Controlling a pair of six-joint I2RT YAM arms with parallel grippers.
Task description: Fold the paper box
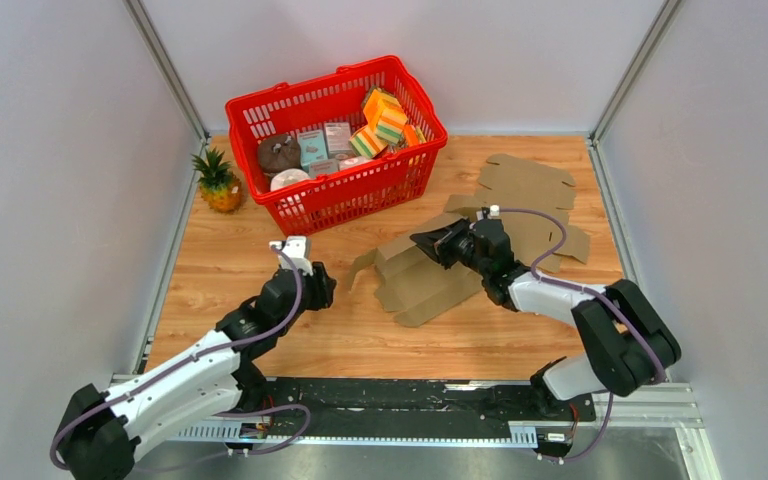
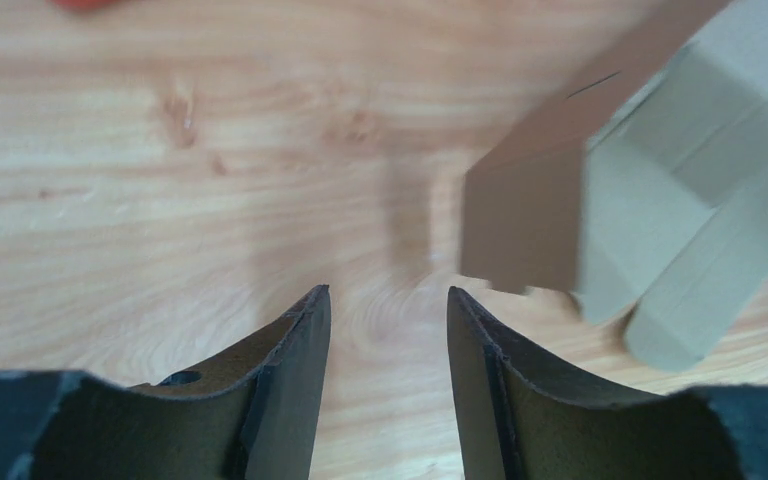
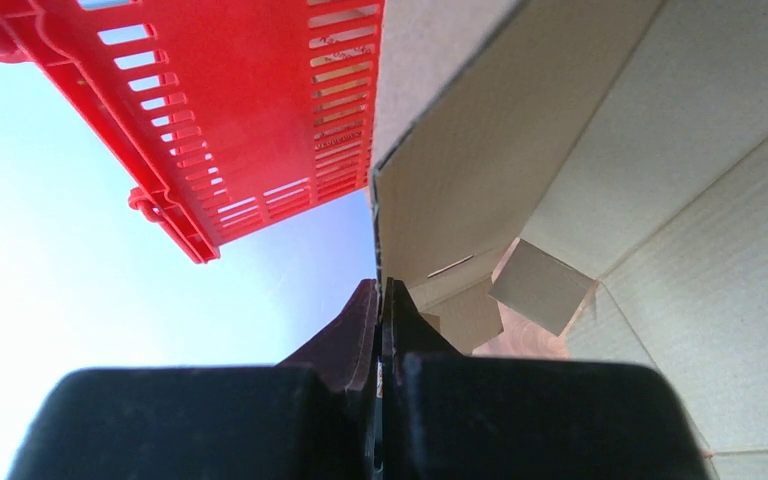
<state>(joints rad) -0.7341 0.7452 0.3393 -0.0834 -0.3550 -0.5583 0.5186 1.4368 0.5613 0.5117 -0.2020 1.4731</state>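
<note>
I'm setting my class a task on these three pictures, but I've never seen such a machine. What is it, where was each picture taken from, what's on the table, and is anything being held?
Two robot arms are bolted at the near edge of a wooden table. The wide picture looks down from above; the other two come from a camera on each wrist. On the table stand a red basket of groceries, a small pineapple and flat cardboard sheets. The right gripper is shut on an edge of the half-folded cardboard box. The left gripper is open, holding nothing, just beside the box.

Left gripper (image 2: 388, 330) low with jaws apart; right gripper (image 3: 380, 310) pressed closed, arm stretched left.
</note>
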